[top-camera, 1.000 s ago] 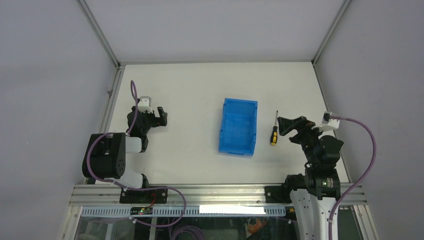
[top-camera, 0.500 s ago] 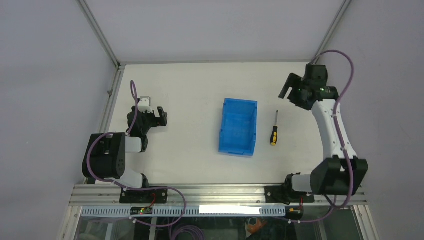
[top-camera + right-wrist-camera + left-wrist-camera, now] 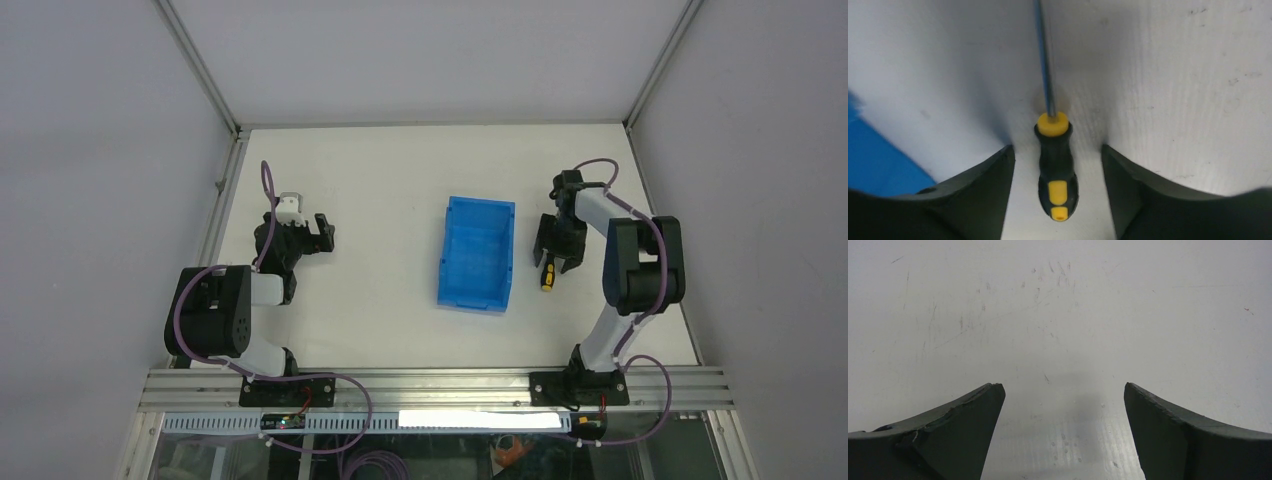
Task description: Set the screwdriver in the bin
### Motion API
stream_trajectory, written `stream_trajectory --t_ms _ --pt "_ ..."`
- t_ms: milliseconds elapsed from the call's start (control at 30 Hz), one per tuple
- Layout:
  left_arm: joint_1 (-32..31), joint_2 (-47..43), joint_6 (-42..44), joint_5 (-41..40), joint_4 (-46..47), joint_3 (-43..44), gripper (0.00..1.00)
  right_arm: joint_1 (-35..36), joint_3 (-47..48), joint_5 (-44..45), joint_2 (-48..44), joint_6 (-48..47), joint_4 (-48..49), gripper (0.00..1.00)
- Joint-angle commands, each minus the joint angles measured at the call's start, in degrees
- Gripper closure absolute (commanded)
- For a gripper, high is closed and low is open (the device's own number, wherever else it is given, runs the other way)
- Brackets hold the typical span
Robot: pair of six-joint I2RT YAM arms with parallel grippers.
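Note:
The screwdriver [image 3: 546,279], yellow-and-black handle and thin dark shaft, lies flat on the white table just right of the blue bin [image 3: 446,256]. My right gripper [image 3: 552,252] hangs over it, pointing down. In the right wrist view the handle [image 3: 1056,167] lies between the two fingers with a gap of bare table on each side, so the right gripper [image 3: 1057,147] is open and touches nothing. The shaft [image 3: 1044,60] runs away from the jaws. My left gripper [image 3: 322,232] rests at the left of the table, open over bare surface [image 3: 1063,390].
A corner of the bin [image 3: 878,165] shows blue at the left of the right wrist view, close to the left finger. Metal frame rails [image 3: 222,190] border the table on both sides, with grey walls beyond.
The right arm swung from the far right corner back and down over the screwdriver, so its fingers now straddle the handle. The left arm, bin and screwdriver have not moved.

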Motion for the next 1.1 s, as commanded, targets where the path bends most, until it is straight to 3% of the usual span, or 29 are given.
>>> stream_trajectory --t_ms 0,67,200,500,700,900,1067 --pt "-0.52 -0.70 -0.02 0.26 3.20 0.99 0.01 0.33 0.11 3.76 4.14 -0.45 2.39 0.42" --pt "-0.51 -0.67 -0.02 0.23 3.24 0.99 0.01 0.72 -0.40 4.03 4.66 -0.51 2.49 0.55" --pt "-0.56 -0.69 -0.02 0.28 3.20 1.00 0.01 2.12 0.95 5.11 3.16 -1.66 -0.58 0.99" --pt "-0.54 -0.67 -0.02 0.28 3.21 0.99 0.01 2.96 18.45 3.98 -7.37 -3.13 -24.12 1.00" --pt "-0.56 -0.69 -0.02 0.30 3.16 0.99 0.01 4.17 27.78 4.35 -13.95 -0.70 -34.65 1.00" --pt "-0.54 -0.70 -0.02 0.28 3.22 1.02 0.01 10.56 31.94 4.59 -18.61 5.81 -34.41 1.00" --pt "-0.54 -0.65 -0.02 0.32 3.21 1.00 0.01 22.42 30.98 1.66 -20.42 11.17 -24.36 1.00"
